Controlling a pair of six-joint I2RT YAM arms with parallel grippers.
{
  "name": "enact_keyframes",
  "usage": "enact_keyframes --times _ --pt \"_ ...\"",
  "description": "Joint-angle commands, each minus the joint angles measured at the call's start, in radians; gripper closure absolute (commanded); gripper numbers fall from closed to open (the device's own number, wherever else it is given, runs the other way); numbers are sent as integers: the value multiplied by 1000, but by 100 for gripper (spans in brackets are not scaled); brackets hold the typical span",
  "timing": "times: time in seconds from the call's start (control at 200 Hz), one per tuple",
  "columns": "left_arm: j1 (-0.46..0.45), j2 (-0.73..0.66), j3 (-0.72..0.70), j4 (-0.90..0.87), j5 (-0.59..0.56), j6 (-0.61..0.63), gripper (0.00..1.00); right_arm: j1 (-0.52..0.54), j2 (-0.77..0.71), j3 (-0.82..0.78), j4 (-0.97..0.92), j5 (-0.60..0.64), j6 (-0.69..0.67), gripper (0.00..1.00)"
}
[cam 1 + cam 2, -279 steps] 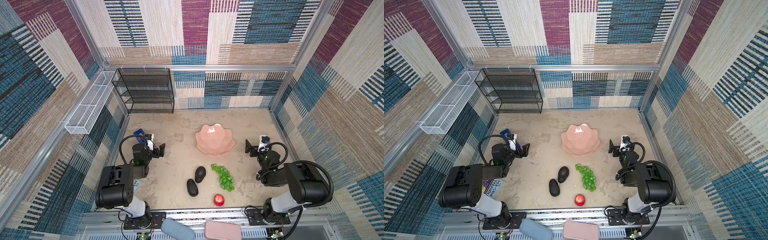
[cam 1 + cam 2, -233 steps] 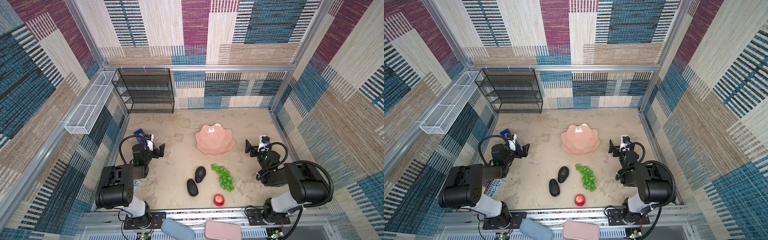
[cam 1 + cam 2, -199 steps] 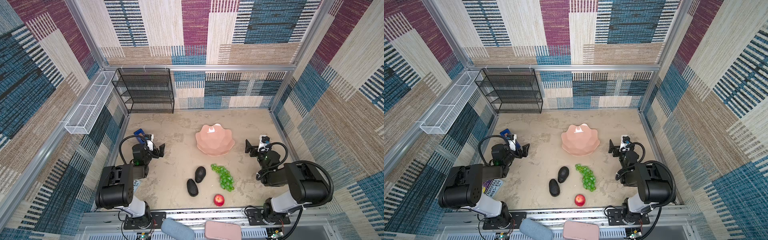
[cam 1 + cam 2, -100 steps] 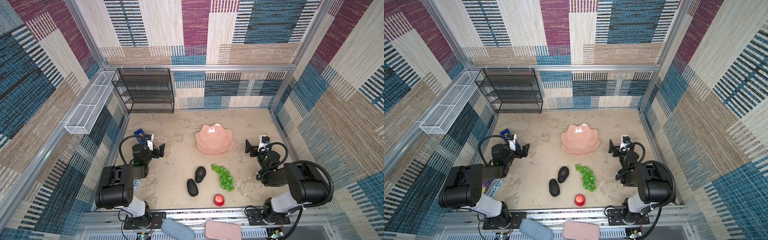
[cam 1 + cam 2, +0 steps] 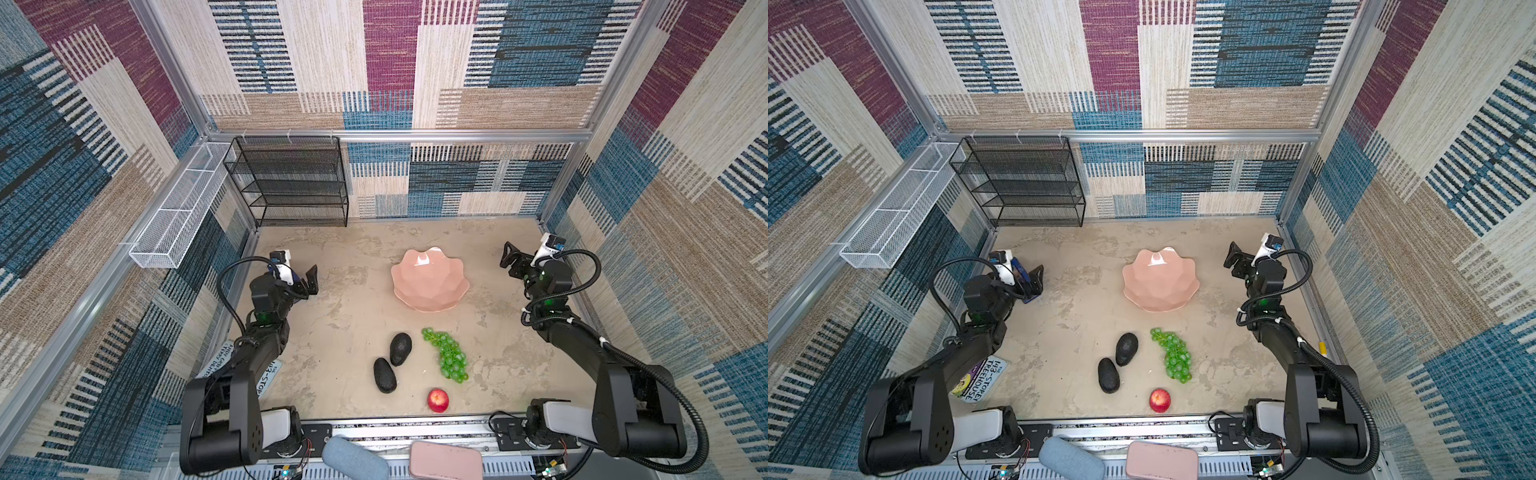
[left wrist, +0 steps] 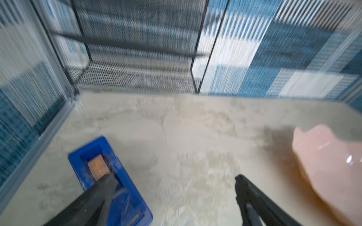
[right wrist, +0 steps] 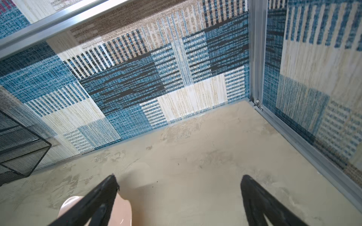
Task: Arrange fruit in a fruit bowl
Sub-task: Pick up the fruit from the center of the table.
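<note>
The pale pink scalloped fruit bowl (image 5: 430, 279) (image 5: 1160, 279) stands mid-table with nothing in it. Nearer the front lie two near-black avocados (image 5: 401, 348) (image 5: 384, 375), a bunch of green grapes (image 5: 449, 360) (image 5: 1175, 360) and a red apple (image 5: 437, 400) (image 5: 1160, 400). My left gripper (image 5: 301, 279) (image 6: 174, 177) is open and holds nothing, high over the table left of the bowl (image 6: 329, 162). At the bowl's right, my right gripper (image 5: 519, 259) (image 7: 178, 177) is also open over bare table, with the bowl's rim (image 7: 121, 211) beside one finger.
A small blue box (image 6: 109, 182) lies on the table under one left finger. A black mesh shelf rack (image 5: 291, 183) stands at the back left, and a white wire basket (image 5: 178, 216) hangs on the left wall. A book (image 5: 980, 380) lies under the left arm.
The left arm has risen and its wrist view is blurred. The fruit and the bowl have not moved, but the right arm has risen too.
</note>
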State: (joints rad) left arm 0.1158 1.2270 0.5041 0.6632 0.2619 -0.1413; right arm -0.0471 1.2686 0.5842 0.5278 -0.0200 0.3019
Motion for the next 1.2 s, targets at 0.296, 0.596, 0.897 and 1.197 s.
enact_keyframes --times 0.296,0.596,0.897,1.197 --pt "-13 -124 219 -588 380 -418 20 12 -167 -46 -158 -157 42 0" --pt "-350 -181 351 -1136 90 -241 19 61 -189 -15 -221 -162 33 0" --pt "-755 -148 329 -1140 -80 -296 19 100 -142 -17 -199 -182 45 0" --pt "-977 76 394 -1118 -159 -304 19 104 -140 -26 -198 -193 46 0"
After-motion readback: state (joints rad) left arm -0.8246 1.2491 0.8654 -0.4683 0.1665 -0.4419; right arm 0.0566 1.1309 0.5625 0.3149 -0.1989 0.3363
